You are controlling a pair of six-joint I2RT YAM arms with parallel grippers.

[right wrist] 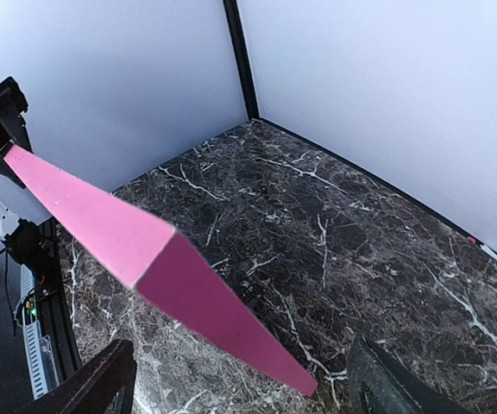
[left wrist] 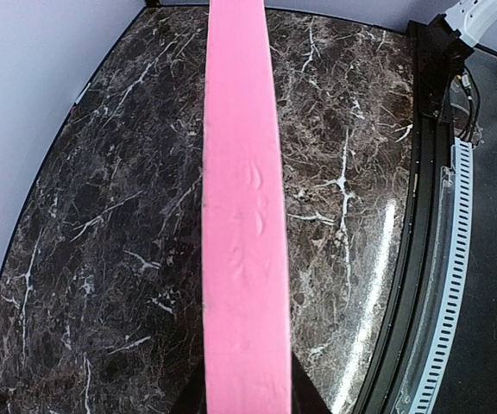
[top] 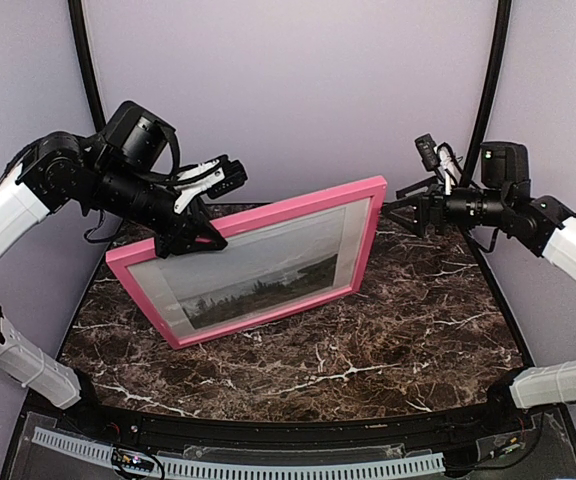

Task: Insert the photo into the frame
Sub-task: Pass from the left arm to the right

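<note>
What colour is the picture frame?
The frame is bright pink, seen best in the top external view.

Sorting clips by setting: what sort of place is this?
Probably a robot test booth: plain lilac walls around a marble-look table, white robot arms either side, slotted cable duct.

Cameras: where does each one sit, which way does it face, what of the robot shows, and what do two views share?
Top external: above and behind the arms, facing down over the table; both arms show, left gripper shut on the frame, right gripper open by its corner.
Left wrist: on that wrist, looking down along the frame's rail; its fingers show at the bottom.
Right wrist: on that wrist, facing the frame's corner; its fingers show wide apart.
Shared: top and right wrist both show the left gripper.
</note>
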